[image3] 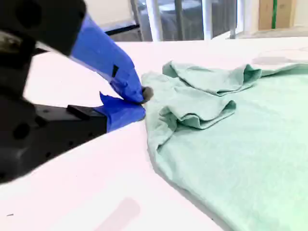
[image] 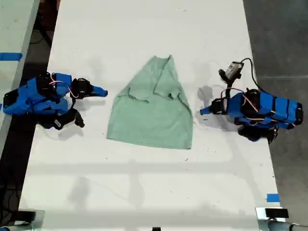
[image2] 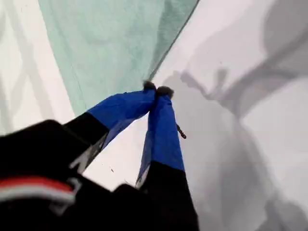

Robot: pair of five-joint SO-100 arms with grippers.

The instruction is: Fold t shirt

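both pincers pressed together, empty: my first gripper (image2: 156, 90) beside the t shirt (image: 153, 108), my second gripper (image3: 139, 98) too. risk: the sleeves are already bunched, so a thin edge pinch could slip and skew the fold.

Bright overhead light; soft shadows on table (image: 144, 183); wrist views blurred.

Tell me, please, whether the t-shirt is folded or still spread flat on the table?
Partly folded: the t shirt has both sleeves turned in over its upper half, narrowing it to a point, while the lower half lies flat and unfolded on the table.
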